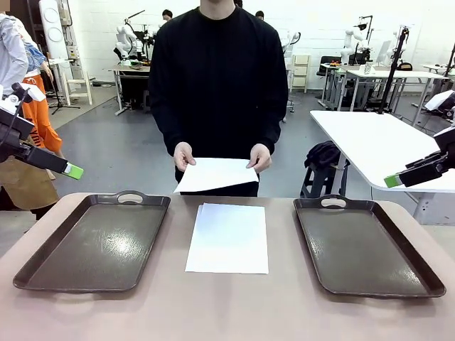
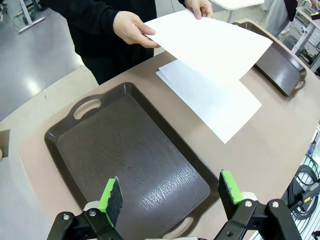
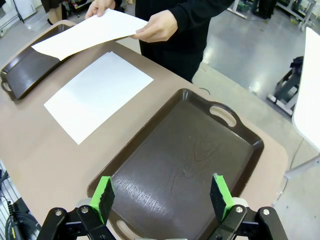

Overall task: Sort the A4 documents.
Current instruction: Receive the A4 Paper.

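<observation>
Left tool wide open, empty, high over left tray; right tool likewise over right tray. A4 documents: plain white, blank, stacked slightly askew, mid-frame on bench between trays. One sheet held in person's hands, upper centre.

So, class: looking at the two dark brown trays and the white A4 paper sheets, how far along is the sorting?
Done: nothing yet; the left dark brown tray and the right dark brown tray hold no sheets. In hand: the person holds one white A4 sheet above the far edge of the table. Left: the stack of white A4 sheets between the trays. The left gripper and right gripper hover open.
</observation>
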